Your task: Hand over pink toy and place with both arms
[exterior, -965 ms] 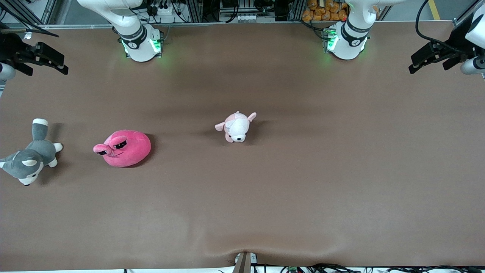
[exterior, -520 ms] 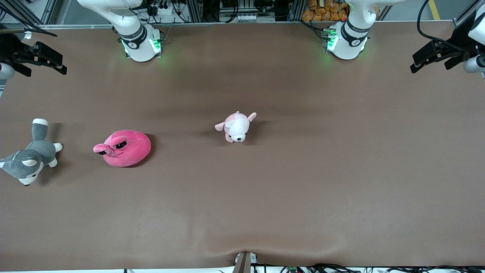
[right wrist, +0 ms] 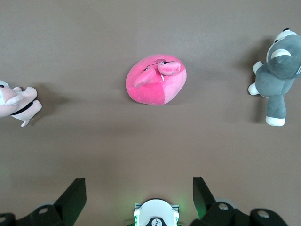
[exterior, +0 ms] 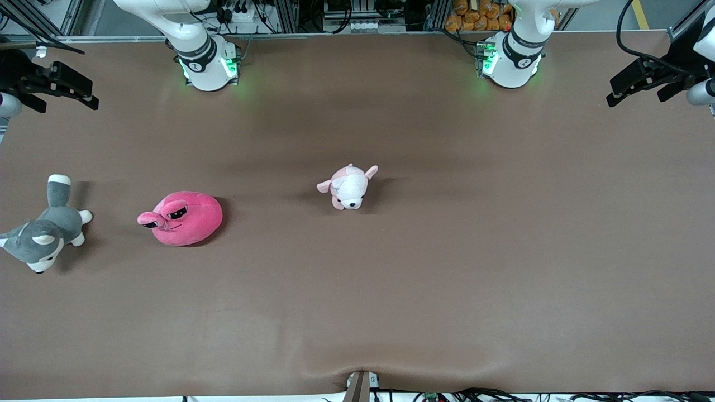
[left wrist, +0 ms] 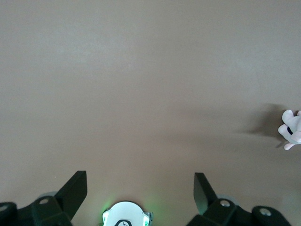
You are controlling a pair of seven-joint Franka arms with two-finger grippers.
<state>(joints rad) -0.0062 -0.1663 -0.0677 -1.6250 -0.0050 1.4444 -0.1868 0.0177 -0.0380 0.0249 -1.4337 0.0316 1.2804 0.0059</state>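
The pink toy (exterior: 182, 218) lies on the brown counter (exterior: 447, 268) toward the right arm's end, its 2 stalk eyes pointing at the grey husky plush (exterior: 44, 234) that sprawls beside it at the counter's very edge. Nothing touches the pink toy. From the right wrist view the same blob (right wrist: 156, 86) sits between the husky (right wrist: 277, 75) and most of the small pink-and-white puppy plush (right wrist: 16, 103).

That puppy (exterior: 349, 188) rests near the middle of the counter, a little farther from the front camera than the pink toy and well apart from it.

Both arms are up and out at the sides. The right pincer (exterior: 75, 92) hangs high over the counter's edge at its own end, and its wrist view shows the 2 black fingers (right wrist: 75, 197) spread wide with nothing between them. The left pincer (exterior: 628, 84) hangs over the counter's edge at the left arm's end, fingers (left wrist: 75, 190) likewise wide apart and empty, looking down on bare counter with just the puppy's hind part at the border.
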